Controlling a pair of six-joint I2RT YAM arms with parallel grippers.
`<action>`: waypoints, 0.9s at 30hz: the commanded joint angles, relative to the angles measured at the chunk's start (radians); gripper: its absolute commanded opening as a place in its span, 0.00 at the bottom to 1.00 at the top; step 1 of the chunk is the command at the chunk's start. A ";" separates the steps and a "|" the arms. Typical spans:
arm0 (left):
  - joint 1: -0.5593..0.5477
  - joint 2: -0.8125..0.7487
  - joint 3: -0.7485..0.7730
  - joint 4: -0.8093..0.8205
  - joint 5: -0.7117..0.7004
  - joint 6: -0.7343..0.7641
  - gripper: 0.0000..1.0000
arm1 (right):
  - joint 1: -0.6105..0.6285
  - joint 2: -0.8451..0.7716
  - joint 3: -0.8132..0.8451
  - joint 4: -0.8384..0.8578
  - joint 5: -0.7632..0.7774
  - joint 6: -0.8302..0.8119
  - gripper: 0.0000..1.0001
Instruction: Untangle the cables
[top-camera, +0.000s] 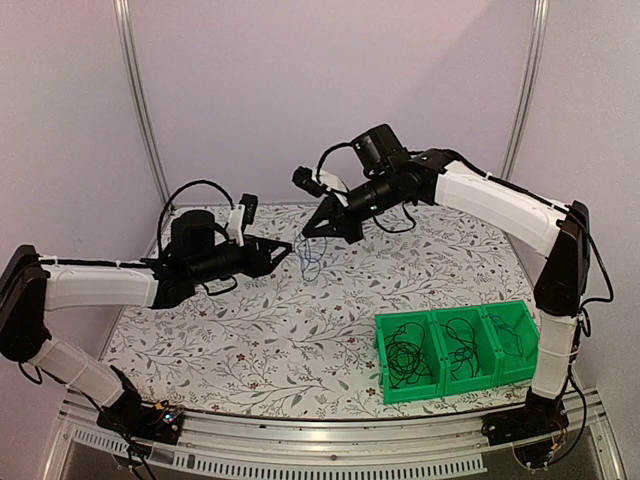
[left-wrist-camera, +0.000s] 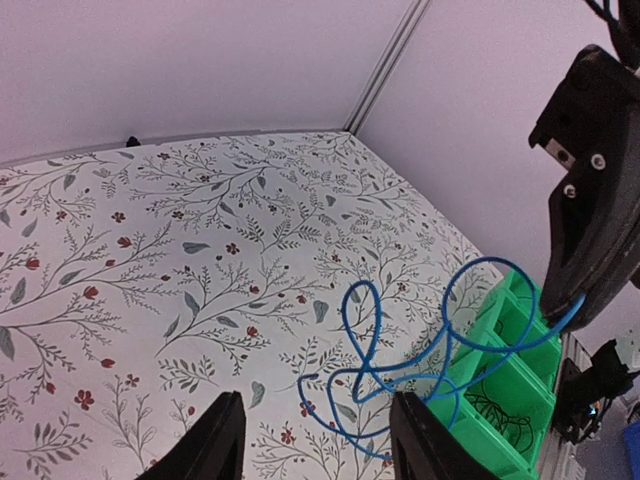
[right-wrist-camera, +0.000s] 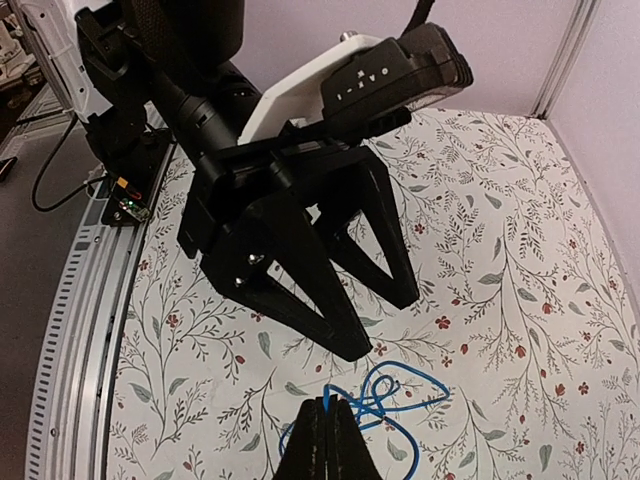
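Observation:
A bright blue cable (top-camera: 312, 262) hangs in loose loops from my right gripper (top-camera: 308, 233), which is shut on its top end above the middle of the table. In the right wrist view the closed fingers (right-wrist-camera: 330, 440) pinch the blue cable (right-wrist-camera: 400, 395). My left gripper (top-camera: 284, 248) stands open just left of the hanging cable, with nothing between its fingers. In the left wrist view the blue cable (left-wrist-camera: 400, 370) dangles ahead of the open left gripper (left-wrist-camera: 318, 440), near its right finger (left-wrist-camera: 425, 440). Black cables (top-camera: 405, 355) lie coiled in the green bins.
A row of green bins (top-camera: 455, 385) sits at the table's front right, also in the left wrist view as green bins (left-wrist-camera: 520, 385). The floral tabletop (top-camera: 250, 330) curves at the front edge. Metal frame posts (top-camera: 140, 110) stand behind.

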 joint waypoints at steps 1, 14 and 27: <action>-0.008 0.060 0.050 0.060 0.036 -0.004 0.46 | 0.012 0.024 0.003 -0.005 -0.020 0.012 0.00; 0.032 0.189 0.071 0.072 -0.031 -0.034 0.00 | 0.014 -0.016 0.050 -0.041 -0.054 0.010 0.00; 0.118 0.433 0.053 0.072 -0.094 -0.068 0.00 | 0.013 -0.231 0.167 -0.083 0.009 -0.060 0.00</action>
